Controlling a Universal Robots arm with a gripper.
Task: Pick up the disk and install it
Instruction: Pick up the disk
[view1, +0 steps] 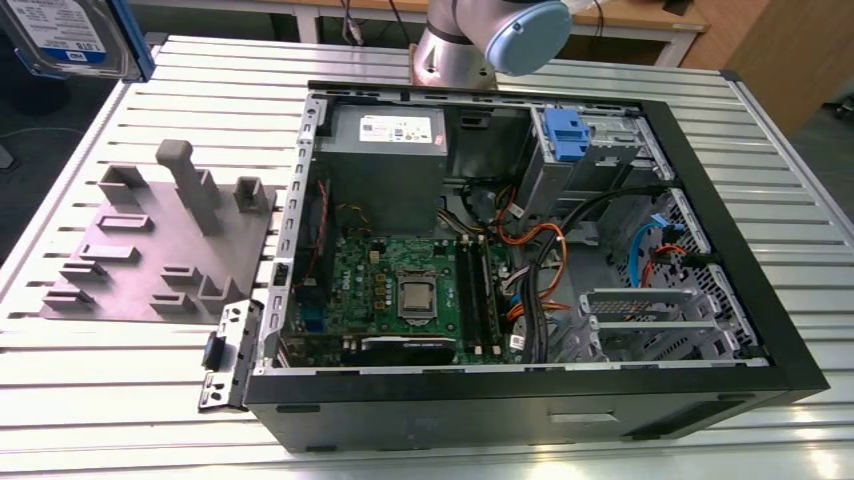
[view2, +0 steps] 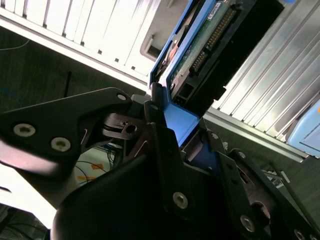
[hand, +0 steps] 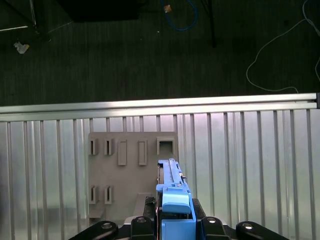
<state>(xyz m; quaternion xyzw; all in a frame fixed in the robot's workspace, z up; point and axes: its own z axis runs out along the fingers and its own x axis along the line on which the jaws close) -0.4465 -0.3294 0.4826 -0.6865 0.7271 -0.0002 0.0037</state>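
The gripper (hand: 175, 222) clamped on the disk (hand: 171, 177)
It pinches the blue carrier end; the disk juts ahead, stiff, probably fairly heavy and shock-sensitive, so the frame is the safe hold. Beyond lies the grey fixture plate (hand: 125, 172).

Little legible text; labels on the disk (view1: 60, 35) and the power supply (view1: 387, 150), print mostly unreadable.

Slatted table (view1: 120, 420) carries computer case (view1: 534, 402) (side open) and grey plate (view1: 160, 250).
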